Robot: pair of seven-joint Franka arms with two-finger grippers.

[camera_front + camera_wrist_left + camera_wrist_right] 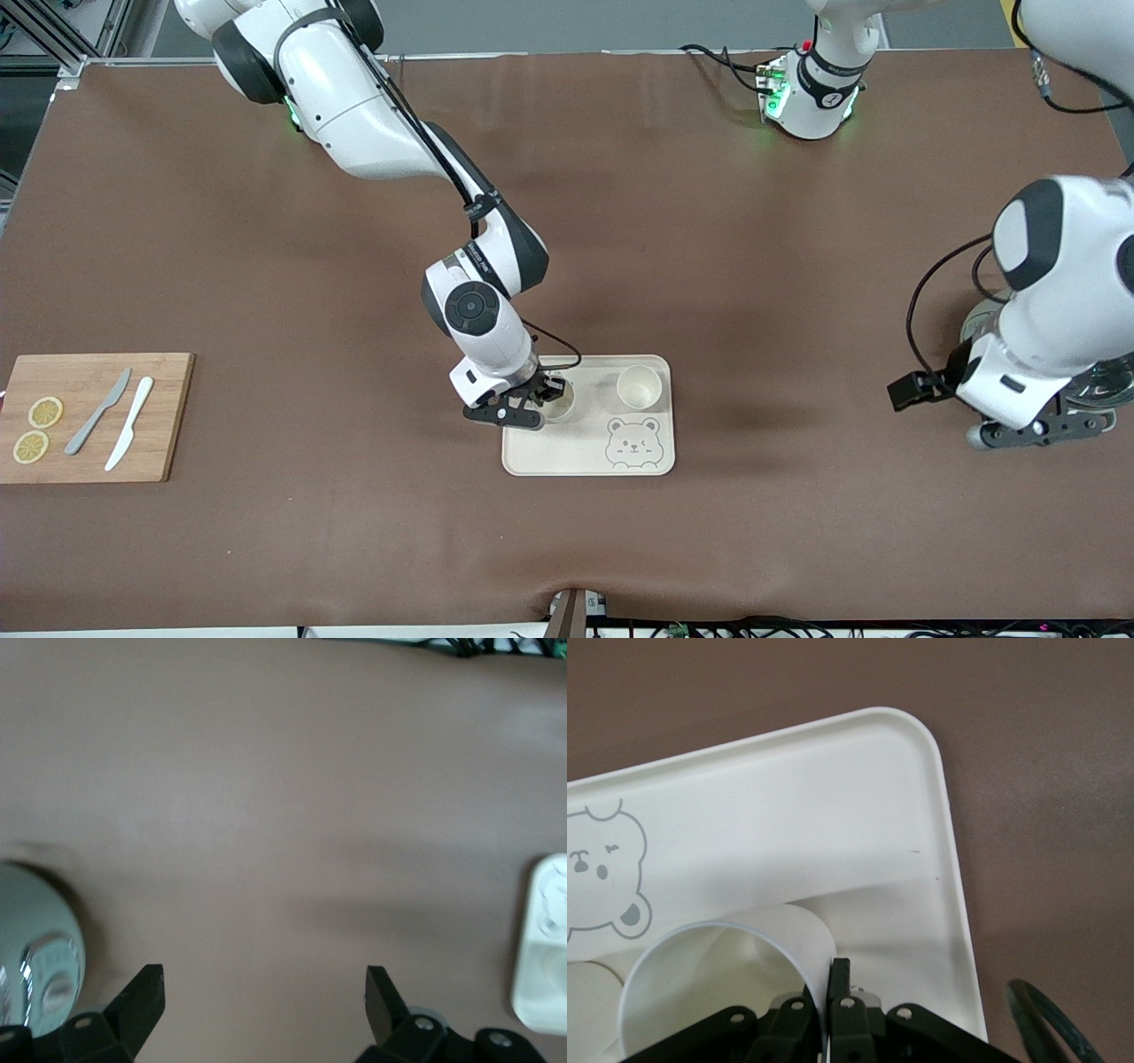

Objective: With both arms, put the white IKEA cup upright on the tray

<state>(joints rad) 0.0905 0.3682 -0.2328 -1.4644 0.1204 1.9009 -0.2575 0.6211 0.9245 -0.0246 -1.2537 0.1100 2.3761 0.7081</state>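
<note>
A: Right gripper [542, 400] is pinched on the rim of a white cup [558, 399], one finger inside the wall, one outside, per the right wrist view. Cup mouth faces up, and it's over the tray [647, 363] at the end nearer the right arm.

B: Is the base down on the tray?

A: Can't tell. Wrist view shows the cup [726, 974] just above or on the tray floor [833, 815], close to the rim at that end.

B: Risk then?

A: A rim pinch is a thin grip. If the gripper lets go while the base is short of the tray, I'd expect the cup to drop and tip. If a finger drags the wall on retreat, the cup could tip or slide toward the tray rim.

B: Anything to hit?

A: A second white cup [639, 386] stands upright on the tray, toward the left arm's end, above the bear-face drawing [634, 441]. It's apart from the held one, but a sideways exit could clip it.

B: Left arm?

A: Moving. Left gripper [266, 997] hangs wide open and empty over bare bench [797, 266], near a glass and metal object [35, 957] I can't identify, well apart from the tray.

B: Cutting board?

A: Wooden cutting board [89, 416] with two knives and lemon slices sits at the right arm's end. Irrelevant.
</note>
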